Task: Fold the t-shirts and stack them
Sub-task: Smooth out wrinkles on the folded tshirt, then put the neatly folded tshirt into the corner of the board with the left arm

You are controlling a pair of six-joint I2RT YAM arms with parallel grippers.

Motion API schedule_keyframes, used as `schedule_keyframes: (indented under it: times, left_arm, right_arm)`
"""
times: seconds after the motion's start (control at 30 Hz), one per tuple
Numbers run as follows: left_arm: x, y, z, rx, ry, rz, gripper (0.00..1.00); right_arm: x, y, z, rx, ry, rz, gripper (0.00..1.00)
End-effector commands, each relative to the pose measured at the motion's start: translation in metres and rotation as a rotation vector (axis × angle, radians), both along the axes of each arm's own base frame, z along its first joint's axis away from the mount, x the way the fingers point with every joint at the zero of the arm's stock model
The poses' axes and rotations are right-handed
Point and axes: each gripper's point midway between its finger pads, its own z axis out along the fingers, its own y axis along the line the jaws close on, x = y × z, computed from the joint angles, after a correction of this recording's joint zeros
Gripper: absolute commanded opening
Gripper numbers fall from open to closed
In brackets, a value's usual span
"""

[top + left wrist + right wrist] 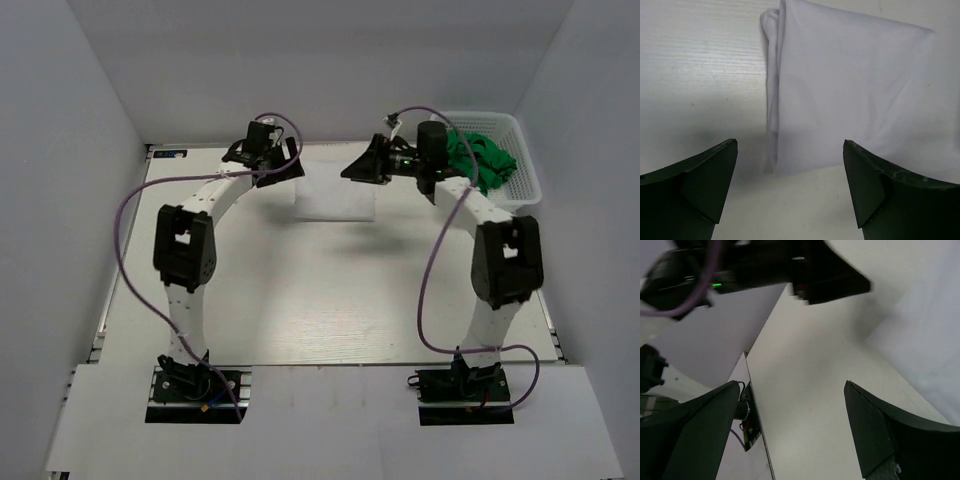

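I count one white t-shirt (pixel 335 200), folded, upper centre of table (pixel 330 300), sides partly masked by grippers. Green t-shirts (pixel 482 160) heaped in basket (pixel 530 175), upper right; number unreadable. Left gripper (pixel 790 150) spread, empty, shirt just beyond fingertips. Right gripper (pixel 790 390) spread, empty.

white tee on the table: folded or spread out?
Folded. The white t-shirt lies on the table as a compact rectangle, with stacked cloth layers showing along its left edge in the left wrist view.
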Motion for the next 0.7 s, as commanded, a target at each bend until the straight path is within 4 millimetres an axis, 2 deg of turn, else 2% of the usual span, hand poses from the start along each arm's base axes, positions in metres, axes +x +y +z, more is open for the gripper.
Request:
schedule_keyframes:
  times: [0.0,0.03,0.07,0.1,0.13,0.23,0.27,0.3,0.33,0.37,0.43,0.47,0.5,0.53,0.57,0.6,0.63,0.67]
  left_arm:
    - [0.019,0.0,-0.04,0.098,0.077,-0.007,0.95]
    - [0.032,-0.002,-0.03,0.108,0.06,-0.004,0.93]
    - [0.038,-0.002,-0.036,0.119,0.067,0.005,0.9]
    - [0.047,-0.01,-0.028,0.118,0.038,-0.01,0.87]
    - [0.051,-0.01,-0.051,0.137,0.072,-0.006,0.85]
    - [0.058,-0.021,-0.065,0.133,0.058,-0.029,0.78]
    - [0.062,-0.022,-0.072,0.133,0.058,-0.029,0.71]
    - [0.062,-0.028,-0.079,0.135,0.065,-0.038,0.64]
    - [0.062,-0.028,-0.079,0.135,0.065,-0.038,0.64]
    - [0.059,-0.034,-0.085,0.145,0.071,-0.056,0.56]
    - [0.054,-0.038,-0.089,0.162,0.076,-0.069,0.5]
    - [0.05,-0.036,-0.097,0.176,0.092,-0.078,0.43]
    - [0.045,-0.039,-0.102,0.191,0.097,-0.099,0.4]
    - [0.043,-0.045,-0.104,0.197,0.09,-0.118,0.33]
    - [0.041,-0.044,-0.107,0.206,0.096,-0.125,0.15]
    - [0.039,-0.048,-0.107,0.213,0.093,-0.141,0.06]
    - [0.04,-0.048,-0.111,0.226,0.09,-0.155,0.0]
    - [0.042,-0.046,-0.107,0.241,0.082,-0.156,0.0]
  right_arm:
    - [-0.014,-0.025,0.041,0.008,-0.125,-0.044,0.9]
    - [-0.019,-0.028,0.04,0.004,-0.123,-0.051,0.9]
    - [-0.02,-0.032,0.043,0.002,-0.134,-0.061,0.9]
    - [-0.026,-0.04,0.058,-0.008,-0.171,-0.085,0.9]
    - [-0.027,-0.045,0.057,-0.022,-0.18,-0.097,0.9]
    - [-0.034,-0.058,0.069,-0.055,-0.221,-0.136,0.9]
    - [-0.039,-0.064,0.075,-0.063,-0.229,-0.151,0.9]
    - [-0.041,-0.067,0.07,-0.075,-0.217,-0.157,0.9]
    - [-0.04,-0.072,0.073,-0.08,-0.234,-0.17,0.9]
    - [-0.043,-0.076,0.077,-0.087,-0.243,-0.185,0.9]
    - [-0.045,-0.084,0.071,-0.115,-0.228,-0.213,0.9]
    - [-0.046,-0.086,0.066,-0.122,-0.212,-0.22,0.9]
    - [-0.044,-0.092,0.067,-0.133,-0.217,-0.246,0.9]
    - [-0.045,-0.095,0.062,-0.138,-0.207,-0.252,0.9]
    - [-0.046,-0.096,0.061,-0.139,-0.204,-0.259,0.9]
    - [-0.044,-0.102,0.062,-0.142,-0.204,-0.277,0.9]
    - [-0.045,-0.104,0.058,-0.148,-0.196,-0.286,0.9]
    - [-0.044,-0.108,0.058,-0.151,-0.194,-0.299,0.9]
